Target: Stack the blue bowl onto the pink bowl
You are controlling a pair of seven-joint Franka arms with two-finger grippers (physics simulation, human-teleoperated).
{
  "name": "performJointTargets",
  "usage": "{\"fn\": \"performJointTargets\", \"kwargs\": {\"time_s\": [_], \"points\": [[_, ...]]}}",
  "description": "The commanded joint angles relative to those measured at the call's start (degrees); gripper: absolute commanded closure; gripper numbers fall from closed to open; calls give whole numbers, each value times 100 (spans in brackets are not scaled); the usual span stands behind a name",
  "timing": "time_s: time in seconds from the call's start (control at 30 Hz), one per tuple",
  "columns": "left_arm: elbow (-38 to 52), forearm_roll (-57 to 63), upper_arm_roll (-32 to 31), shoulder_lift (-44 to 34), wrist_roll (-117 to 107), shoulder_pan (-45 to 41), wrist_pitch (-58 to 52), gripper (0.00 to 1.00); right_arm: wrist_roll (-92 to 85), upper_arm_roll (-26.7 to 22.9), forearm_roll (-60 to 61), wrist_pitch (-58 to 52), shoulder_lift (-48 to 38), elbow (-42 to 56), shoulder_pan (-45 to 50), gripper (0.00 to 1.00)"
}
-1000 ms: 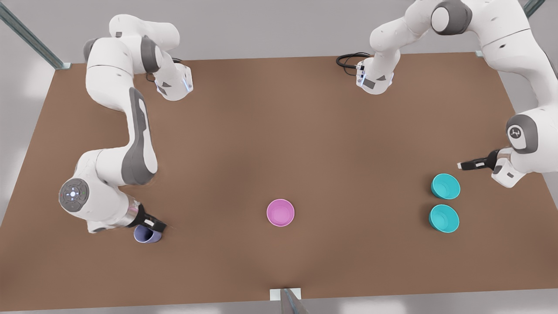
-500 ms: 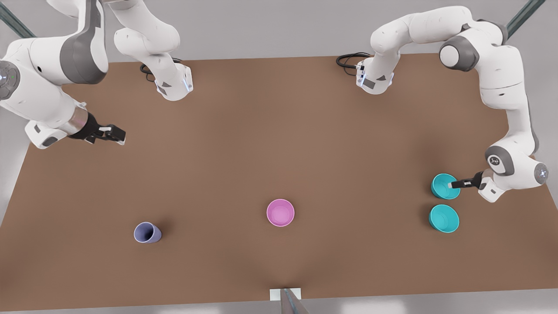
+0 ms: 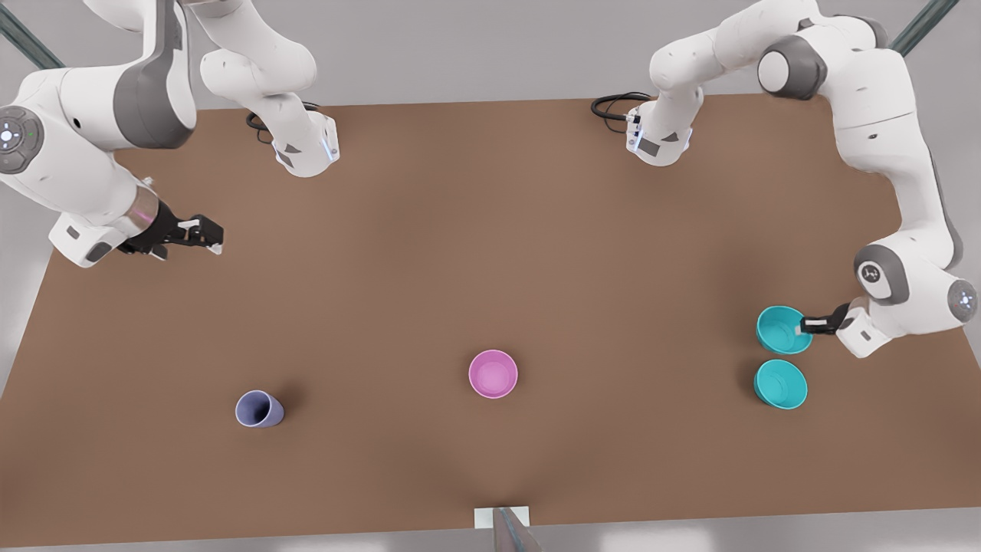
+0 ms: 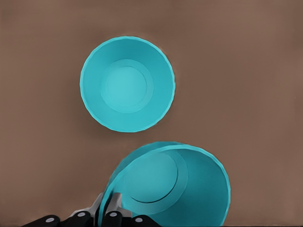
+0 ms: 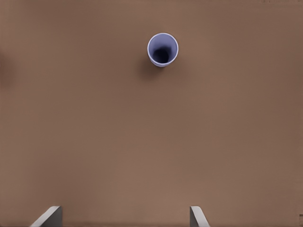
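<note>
Left hand (image 4: 102, 213) is pinched on the blue bowl's (image 4: 175, 187) rim, and the bowl sits tilted, mouth up, at the front view's right. The 2nd teal bowl (image 3: 780, 383) lies just beside it, upright. Pink bowl (image 3: 493, 373) rests mid-tabletop (image 3: 490, 245), well apart. Right hand (image 3: 207, 234) hovers far left, fingers (image 5: 47, 216) apart, well back from the cup (image 5: 162, 49). No writing readable.

The light is soft and even over the brown table (image 3: 490, 253), without glare. A faint dark shadow lies on the table just beside the lavender cup (image 3: 259, 409). Around the pink bowl (image 3: 493, 373) the shadow is weak, with blurred edges.
</note>
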Motion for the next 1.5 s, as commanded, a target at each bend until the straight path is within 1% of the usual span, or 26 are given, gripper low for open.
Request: {"fn": "performJointTargets", "kwargs": {"time_s": [0.0,0.07,0.1,0.13,0.17,0.23,0.27,0.3,0.37,0.43,0.5,0.63,0.77,1.47], "points": [[-3,0,-4,-421,-1933,-739,-978,79,-671,-10,-1,7,-3,3,-61,0],[32,0,-197,-422,-3110,-1450,-1127,79,-671,-10,-1,7,6,-6,-52,0],[137,8,-197,-186,-3542,-1942,-1110,79,-671,-10,-1,7,6,-6,-61,0],[672,79,-197,245,-3621,-2452,-1110,79,-671,-18,-1,7,6,3,-52,0],[1383,96,-197,772,-4358,-2988,-1110,79,-671,-10,-1,7,-3,-6,-61,0],[2659,96,-189,1616,-5958,-3737,-1110,79,-671,-10,-1,7,-3,-41,-61,0],[3152,96,-189,1977,-6618,-3956,-1066,79,-671,-10,-1,8,-3,-41,-52,0],[3249,96,-189,2109,-7242,-4141,-742,79,-671,-10,-1,7,-3,-41,-52,0],[3267,70,-197,2241,-7963,-4299,-117,79,-671,-18,8,7,6,-41,-52,0],[3276,61,-197,2303,-8254,-4344,200,79,-671,-19,8,7,15,-41,-52,0],[3276,-202,-215,2364,-8429,-4396,489,79,-662,-19,8,7,15,-41,-52,0],[3302,-202,-197,2505,-8465,-4669,674,79,-662,-10,8,7,24,-41,-52,0],[3460,-202,-197,2681,-8473,-4678,938,79,-662,-19,8,16,24,-50,-52,0],[3416,-308,-232,2760,-8535,-4686,947,79,-654,-19,25,25,59,-112,-52,0]]}}
